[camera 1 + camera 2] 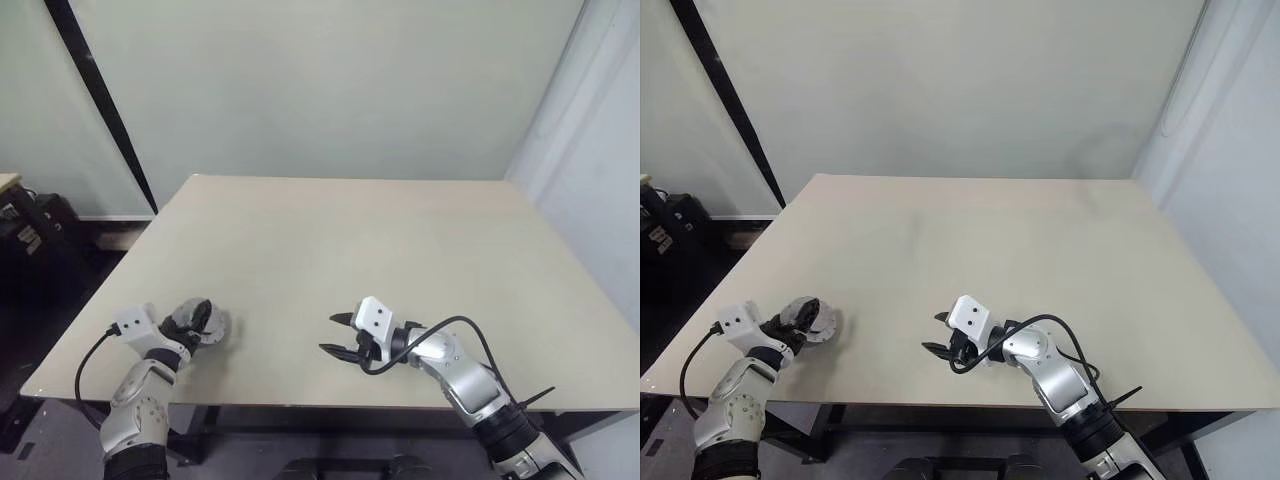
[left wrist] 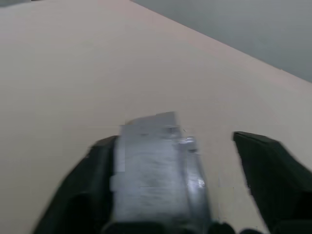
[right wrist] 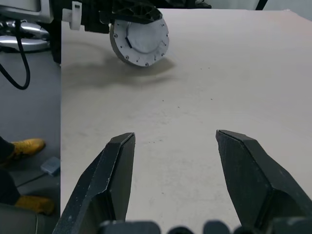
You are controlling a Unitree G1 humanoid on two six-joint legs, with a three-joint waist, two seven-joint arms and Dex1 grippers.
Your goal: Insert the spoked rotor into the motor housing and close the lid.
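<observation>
A wide beige table (image 1: 380,250) stands before a plain pale green wall (image 1: 330,80), with a black bar (image 1: 100,100) leaning against the wall on the left. The round silvery metal disc-shaped assembly (image 3: 140,41), its flat pale face ringed with small screws, is held tilted in the left gripper just above the table near the front left corner. Whether this is the housing or the lid cannot be told from this side. The left gripper (image 1: 200,322) sits around it: in the left wrist view one black finger (image 2: 85,185) lies against the silvery rim, while the other appears apart from it; the jaws are spread but hold it. Well to the right, near the front edge, the right gripper (image 1: 338,335) hovers over bare tabletop, pointing left, its two black fingers (image 3: 114,170) apart and holding nothing
</observation>
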